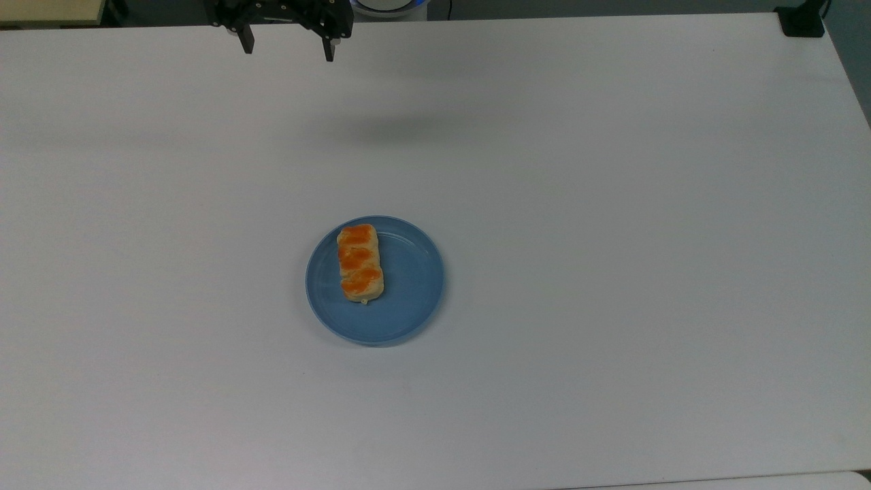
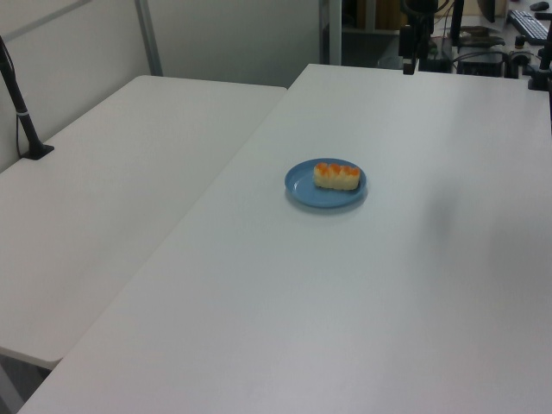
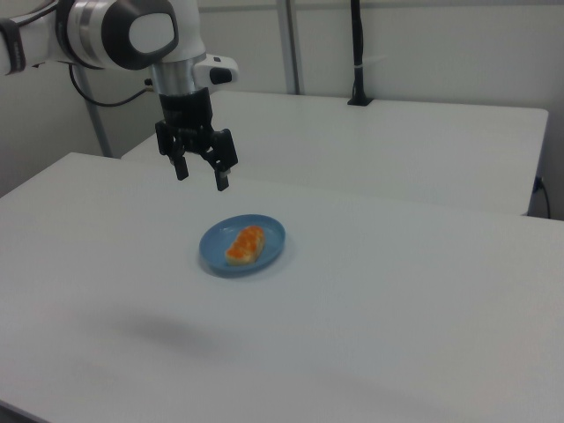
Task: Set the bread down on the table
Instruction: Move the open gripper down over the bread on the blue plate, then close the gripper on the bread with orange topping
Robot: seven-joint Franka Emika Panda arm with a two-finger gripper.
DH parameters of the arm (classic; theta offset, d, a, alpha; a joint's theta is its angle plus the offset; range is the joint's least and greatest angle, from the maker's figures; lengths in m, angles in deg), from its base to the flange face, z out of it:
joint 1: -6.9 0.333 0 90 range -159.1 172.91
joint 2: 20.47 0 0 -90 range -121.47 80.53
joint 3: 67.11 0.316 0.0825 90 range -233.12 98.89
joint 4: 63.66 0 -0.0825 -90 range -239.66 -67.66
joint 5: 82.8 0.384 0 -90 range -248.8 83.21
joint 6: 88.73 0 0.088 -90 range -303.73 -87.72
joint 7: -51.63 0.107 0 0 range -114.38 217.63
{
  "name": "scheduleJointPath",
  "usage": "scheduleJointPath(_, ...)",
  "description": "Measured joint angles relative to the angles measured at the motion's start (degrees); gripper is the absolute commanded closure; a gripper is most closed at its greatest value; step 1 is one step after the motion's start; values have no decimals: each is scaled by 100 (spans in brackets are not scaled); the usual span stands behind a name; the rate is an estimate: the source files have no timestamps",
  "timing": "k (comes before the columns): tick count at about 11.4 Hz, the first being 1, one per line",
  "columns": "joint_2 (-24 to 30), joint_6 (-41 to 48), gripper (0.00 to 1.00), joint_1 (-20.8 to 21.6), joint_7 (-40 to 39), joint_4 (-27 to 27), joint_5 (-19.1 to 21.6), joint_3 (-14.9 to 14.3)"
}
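The bread [image 1: 360, 263] [image 2: 336, 175] [image 3: 245, 243], a small pale-tan pastry with three glossy orange lumps, lies on a round blue plate [image 1: 408, 286] [image 2: 304, 191] [image 3: 269, 251] near the middle of the white table [image 1: 612, 238] [image 2: 388, 285] [image 3: 397, 300]. My gripper [image 1: 289, 49] [image 3: 202, 174] hangs open and empty high above the table, well off from the plate, at the top edge of the top view. In the right view it hovers up and left of the plate. Nothing sits between its black fingers [image 1: 248, 42].
A second white table [image 2: 112, 190] [image 3: 379, 141] stands beside this one. A black post [image 2: 21, 112] [image 3: 357, 53] is clamped to it. A black clamp [image 1: 801, 22] sits at the table's far corner in the top view's right. Desk clutter [image 2: 517, 34] lies beyond the far edge.
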Motion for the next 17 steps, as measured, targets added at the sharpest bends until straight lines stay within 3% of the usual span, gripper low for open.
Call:
scheduleJointPath(2,-102,-513,0,25,0,-31,0,1)
scheduleJointPath(5,-774,-1217,0,113,3,25,0,1)
scheduleJointPath(10,-943,-1703,0,113,10,106,58,-10)
scheduleJointPath(16,-2636,-3105,0,558,809,485,207,9)
scheduleJointPath(17,-2810,-3232,17,598,824,503,206,10)
